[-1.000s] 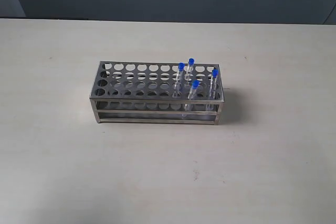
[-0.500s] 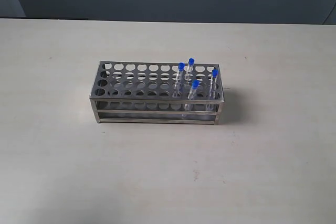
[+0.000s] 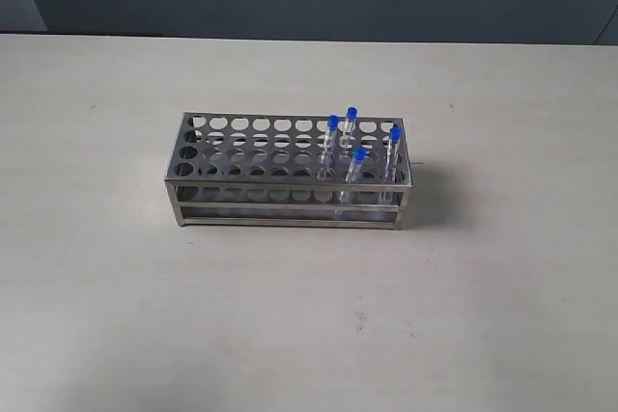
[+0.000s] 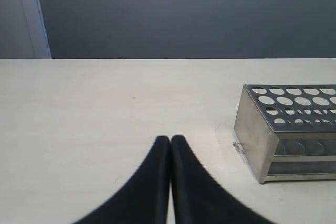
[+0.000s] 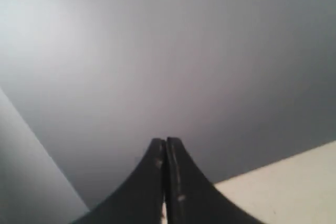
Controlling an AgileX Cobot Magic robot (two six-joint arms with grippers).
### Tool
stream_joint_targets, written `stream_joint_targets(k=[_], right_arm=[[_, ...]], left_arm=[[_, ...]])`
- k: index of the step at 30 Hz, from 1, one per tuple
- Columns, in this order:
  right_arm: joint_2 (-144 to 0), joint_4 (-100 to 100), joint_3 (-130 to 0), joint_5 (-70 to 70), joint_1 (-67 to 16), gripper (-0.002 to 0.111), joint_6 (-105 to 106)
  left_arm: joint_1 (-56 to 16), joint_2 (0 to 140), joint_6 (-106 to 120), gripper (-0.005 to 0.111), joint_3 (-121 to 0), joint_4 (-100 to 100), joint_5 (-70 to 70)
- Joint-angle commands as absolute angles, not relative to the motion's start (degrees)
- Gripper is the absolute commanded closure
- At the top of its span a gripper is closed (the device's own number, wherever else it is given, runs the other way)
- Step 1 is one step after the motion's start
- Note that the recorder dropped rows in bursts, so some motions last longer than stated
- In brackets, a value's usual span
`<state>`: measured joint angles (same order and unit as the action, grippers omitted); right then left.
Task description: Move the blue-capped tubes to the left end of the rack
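The four blue-capped tubes (image 3: 333, 137) are standing at the right end of the rack (image 3: 241, 186) on the surface (image 3: 116, 287) while the left gripper (image 4: 170, 139) and right gripper (image 5: 166, 141) are sitting closed and empty, so one is probably needing to open and descend straight over a single cap.

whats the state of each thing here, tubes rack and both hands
blue-capped tubes: all four capped, standing in holes at the rack's right end, none held
rack: upright on the table, left-end holes empty
left hand: shut, empty, short of the rack
right hand: shut, empty, rack not in its view
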<state>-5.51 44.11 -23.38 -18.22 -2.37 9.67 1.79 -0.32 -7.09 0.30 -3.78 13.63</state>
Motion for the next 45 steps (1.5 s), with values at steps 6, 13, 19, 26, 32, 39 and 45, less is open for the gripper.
stream_joint_targets(k=[6,13,19,26,32,39,45], right_arm=[[-36.4,45.9,-45.4,-45.9,-8.0,0.109,35.0],[-61.6,33.9,-56.4,-49.3,-21.3,0.109,29.7],[-81.2,5.1,-66.6,-51.3,-35.5,0.109,6.2],[-95.0,0.4,-73.7,-47.1,-40.1,0.104,5.0],[-98.9,2.3,-75.7,-44.9,-40.1,0.067,5.1],[-99.5,9.4,-75.7,-45.4,-40.1,0.066,4.9],[-99.7,11.3,-75.6,-48.0,-40.1,0.066,4.9]], left_arm=[[1.4,0.0,-7.1,0.106,0.0,-3.9,13.2],[1.4,0.0,-7.1,0.106,0.0,-3.9,13.2],[1.4,0.0,-7.1,0.106,0.0,-3.9,13.2],[1.4,0.0,-7.1,0.106,0.0,-3.9,13.2],[1.4,0.0,-7.1,0.106,0.0,-3.9,13.2],[1.4,0.0,-7.1,0.106,0.0,-3.9,13.2],[1.4,0.0,-7.1,0.106,0.0,-3.9,13.2]])
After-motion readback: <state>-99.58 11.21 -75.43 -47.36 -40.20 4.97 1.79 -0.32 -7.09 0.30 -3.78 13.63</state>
